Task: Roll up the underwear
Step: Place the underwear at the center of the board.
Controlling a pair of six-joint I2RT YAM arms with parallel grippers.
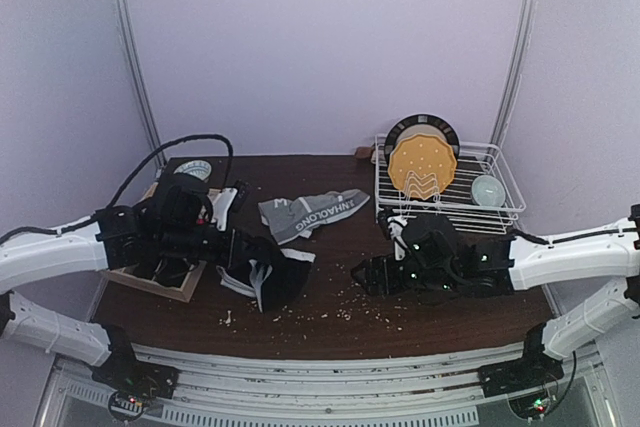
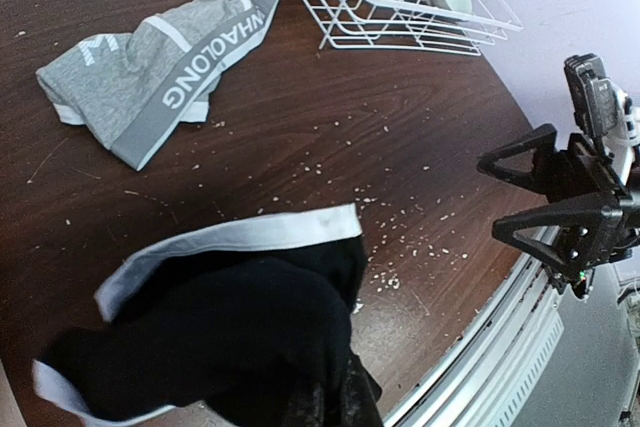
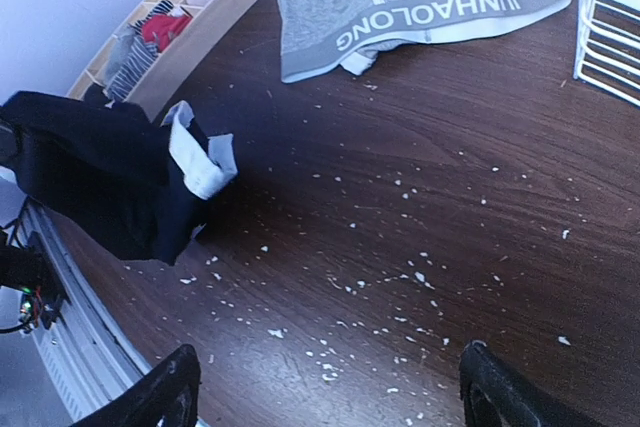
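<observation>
At the far left of the table (image 1: 450, 325) stands a wooden box (image 3: 205, 37) with open compartments. In them lie small rolled cloths (image 3: 165, 25), one red, one striped, one grey.

Just right of the box, the left pincer (image 1: 228, 247) is closed on the black underwear (image 3: 110, 177), a piece with a white waistband. The cloth hangs from it in a loose bunch over the near left part of the table. Whether its lowest edge touches the wood, I cannot tell. It is not rolled yet.

Behind it, farther from the arms, the grey underwear (image 1: 312, 214) lies flat on the table, with white letters on the waistband. Its long axis follows this band and goes from left to right, a little slanted. No pincer touches it.

The right pincer (image 2: 490, 197) stands wide and empty, low over the table. It is to the right of the black piece and apart from it, and its fingers point toward the cloth. I judge that the coming move depends on this relation. The black piece lies straight to the left of the free pincer, which is the nearer one to take the hanging edge and help to spread it. Crumbs (image 3: 400, 277) lie on the wood between them.

At the back right, a dish rack (image 1: 505, 192) holds a yellow plate (image 1: 422, 167) standing upright and a small bowl (image 1: 487, 189).
</observation>
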